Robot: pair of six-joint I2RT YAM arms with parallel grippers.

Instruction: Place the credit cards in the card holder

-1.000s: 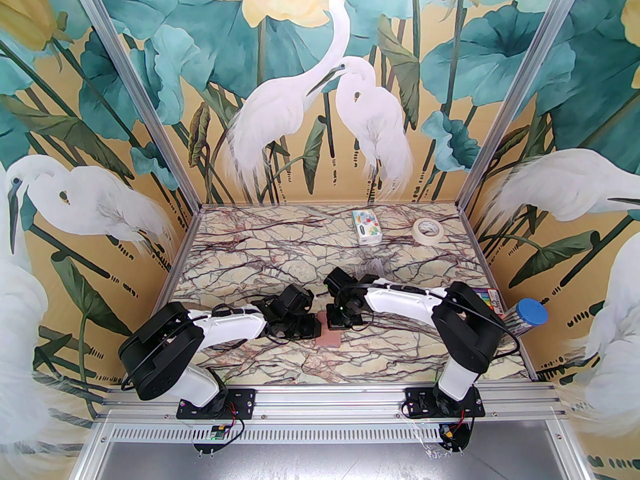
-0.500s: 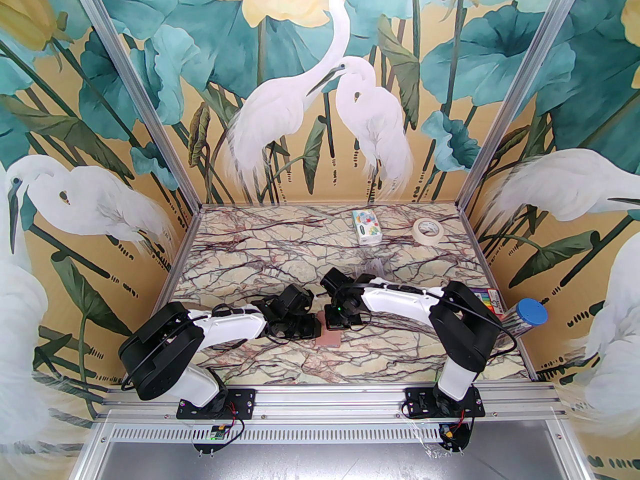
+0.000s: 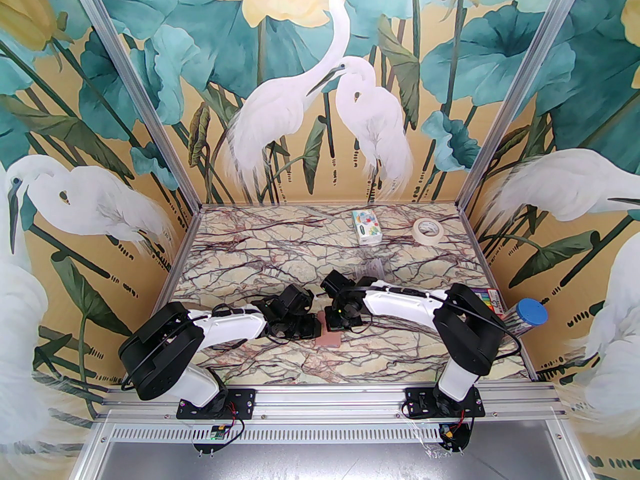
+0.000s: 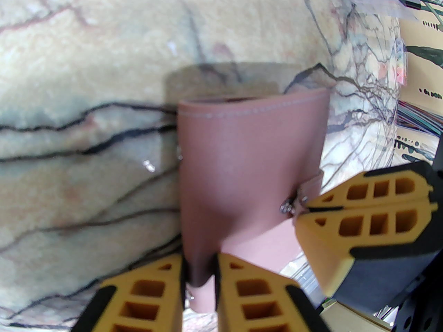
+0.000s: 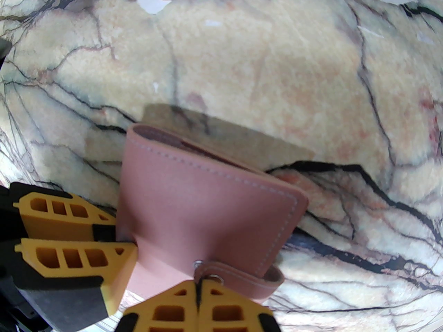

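While both jaws grip card holder (image 5: 207, 202), snap (image 5: 198, 263) (wrist views)

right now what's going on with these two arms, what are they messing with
Both arms are working on the pink card holder near the front middle of the marble table. The left gripper is shut on one edge of it, and the right gripper is pinching its snap tab, apparently to pull it open. The holder seems slightly raised off the table. Neither gripper has a card, so loading has not begun.
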